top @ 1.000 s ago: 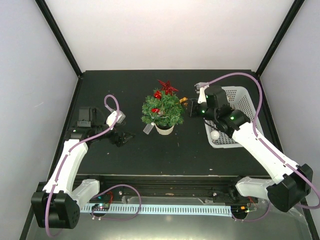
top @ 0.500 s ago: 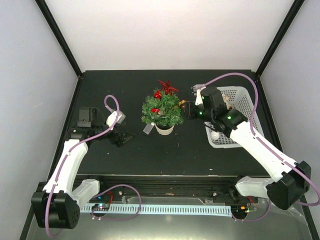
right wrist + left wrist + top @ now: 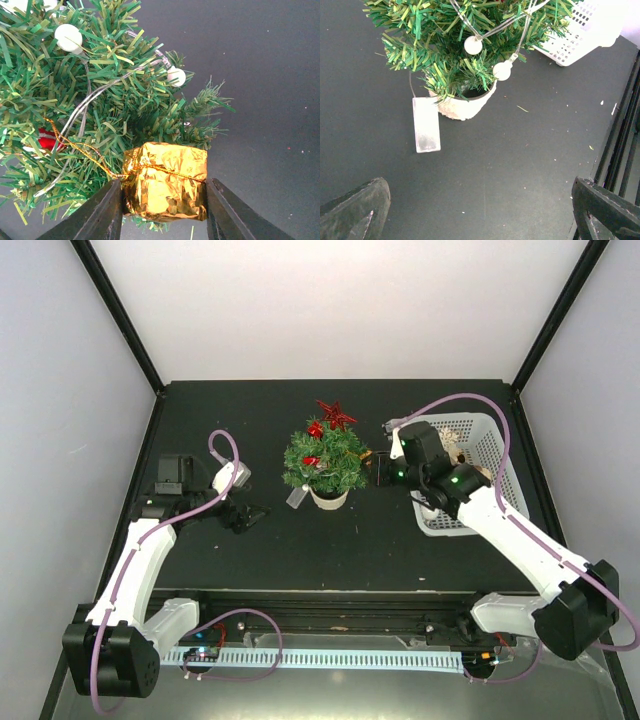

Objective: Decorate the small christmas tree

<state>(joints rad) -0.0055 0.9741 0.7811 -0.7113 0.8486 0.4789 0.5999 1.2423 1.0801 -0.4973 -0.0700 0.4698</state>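
The black table (image 3: 300, 540) is carrying all entries. The small christmas tree (image 3: 325, 462), white-potted, is standing mid-table between the arms. The white mesh basket (image 3: 488, 430) is sitting just right of it. The left gripper (image 3: 248, 513) is hovering low to the tree's left, jaws spread wide, holding nothing. The right gripper (image 3: 376, 469) is pinching a gold foil gift-box ornament (image 3: 165, 187) against the tree's right-hand branches. Its gold cord (image 3: 75, 142) is trailing into the needles, possibly unhooked; releasing now would be risking a drop, and pushing harder tipping the pot.

Bushy dark-green small christmas tree (image 3: 325, 464) stands upright, partly decorated
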